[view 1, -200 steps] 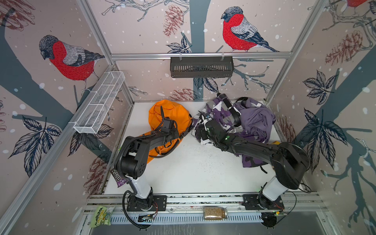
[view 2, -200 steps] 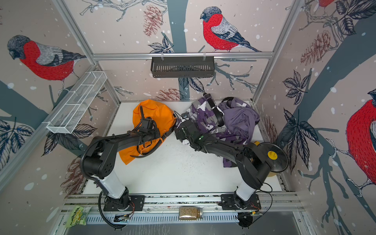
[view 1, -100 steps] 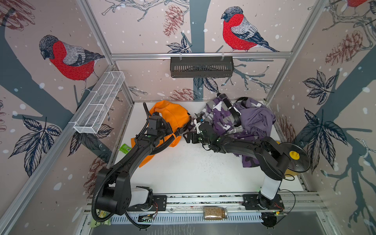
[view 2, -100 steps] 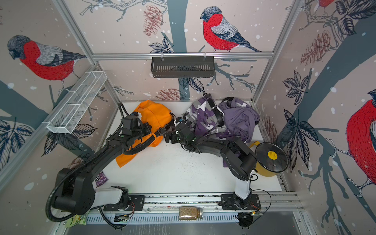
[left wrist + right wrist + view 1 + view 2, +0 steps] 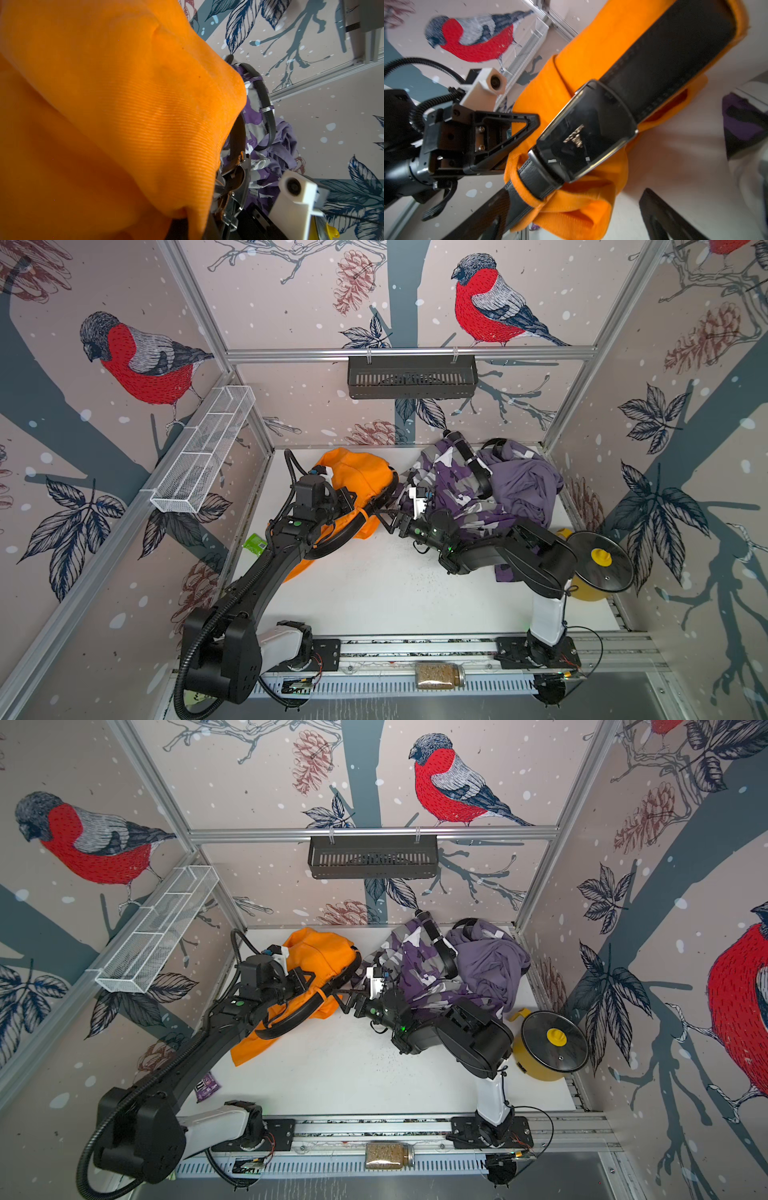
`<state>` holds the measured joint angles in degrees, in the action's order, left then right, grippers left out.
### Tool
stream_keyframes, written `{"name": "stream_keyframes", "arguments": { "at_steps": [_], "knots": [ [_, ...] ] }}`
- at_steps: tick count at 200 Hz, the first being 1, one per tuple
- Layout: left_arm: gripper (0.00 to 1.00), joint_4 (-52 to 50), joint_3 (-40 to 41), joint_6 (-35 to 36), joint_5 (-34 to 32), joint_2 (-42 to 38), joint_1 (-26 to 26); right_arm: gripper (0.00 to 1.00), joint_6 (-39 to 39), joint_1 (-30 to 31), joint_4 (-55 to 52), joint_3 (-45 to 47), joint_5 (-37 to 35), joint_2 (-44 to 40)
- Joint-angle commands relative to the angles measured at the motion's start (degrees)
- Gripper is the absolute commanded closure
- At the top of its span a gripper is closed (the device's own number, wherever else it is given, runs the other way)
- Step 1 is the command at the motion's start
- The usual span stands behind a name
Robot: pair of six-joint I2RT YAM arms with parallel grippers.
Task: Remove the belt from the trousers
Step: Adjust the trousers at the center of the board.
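The right gripper (image 5: 384,519) gapes wide and empty, its fingers either side of the belt buckle (image 5: 587,133); if it closes on that glossy plate rather than the strap, I judge it may slip; the black belt (image 5: 654,62) runs round the waist of the orange trousers (image 5: 357,472), and the buckle could jam at the belt loop (image 5: 519,180) and drag the cloth along; just beyond, the left gripper (image 5: 351,502) is pinched tight, seemingly on waistband cloth, and a weak pinch would let the garment slide; farther back, the camouflage trousers (image 5: 444,489) carry a second belt (image 5: 473,466), a possible wrong target; counted: one jar (image 5: 439,675), two grippers, one yellow pot (image 5: 588,591), two pairs of trousers, two belts, one purple garment (image 5: 523,485), one wire basket (image 5: 208,448), one black basket (image 5: 411,377).
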<state>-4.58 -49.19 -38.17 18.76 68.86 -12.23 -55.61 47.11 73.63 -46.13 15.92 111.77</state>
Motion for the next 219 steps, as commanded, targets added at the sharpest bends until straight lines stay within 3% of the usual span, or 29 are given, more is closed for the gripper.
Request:
{"name": "stream_keyframes", "arguments": {
  "at_steps": [1,62,79,99,127,131,145,157,168,187,206,219],
  "knots": [
    [1.0,5.79,-1.31,-0.76,4.55,-0.9,0.01,0.01,-3.55,-0.87,13.59,-2.02,7.99,1.56],
    [1.0,10.41,3.03,-2.32,6.98,-2.14,-4.14,0.01,-4.45,-2.08,6.75,-9.64,9.8,4.4],
    [1.0,12.88,5.4,-3.68,6.55,-2.55,-4.81,0.2,-5.84,-3.48,5.6,-11.92,11.55,5.13],
    [1.0,14.13,6.73,-3.94,6.32,-2.25,-5.45,0.51,-5.1,-5.93,-0.41,-13.89,14.4,3.37],
    [1.0,11.51,4.9,-1.93,4.4,-3.99,-5.52,0.93,7.64,-10.07,-27.91,-23.75,20.77,-1.71],
    [0.89,10.6,4.22,-1.32,3.87,-4.42,-5.43,0.95,10.65,-10.73,-33.54,-26.29,21.54,-2.06],
    [0.33,6.73,1.31,0.68,1.08,-6.37,-5.29,0.97,21.52,-13.1,-52.26,-36.58,23.1,-2.6],
    [0.08,3.82,-0.99,2.57,-2.44,-8.81,-5.13,0.98,29.28,-15.5,-67.83,-46.85,23.79,-1.61],
    [0.01,1.57,-2.36,4.35,-7.23,-11.8,-5.02,0.98,35.29,-17.69,-79.86,-56.75,24.3,-0.13],
    [0.0,-1.24,-4.25,7.3,-14.5,-16.74,-3.97,0.98,44.36,-20.12,-99.46,-75.71,24.42,3.01],
    [0.0,-6.53,-8.64,10.07,-16.49,-17.49,-1.66,0.98,50.26,-20.13,-114.01,-94.11,22.9,5.89],
    [0.0,-8.27,-11.29,11.46,-17.28,-17.12,-0.67,0.98,51.25,-19.55,-118.54,-102.02,23.54,6.49]
  ]
}}
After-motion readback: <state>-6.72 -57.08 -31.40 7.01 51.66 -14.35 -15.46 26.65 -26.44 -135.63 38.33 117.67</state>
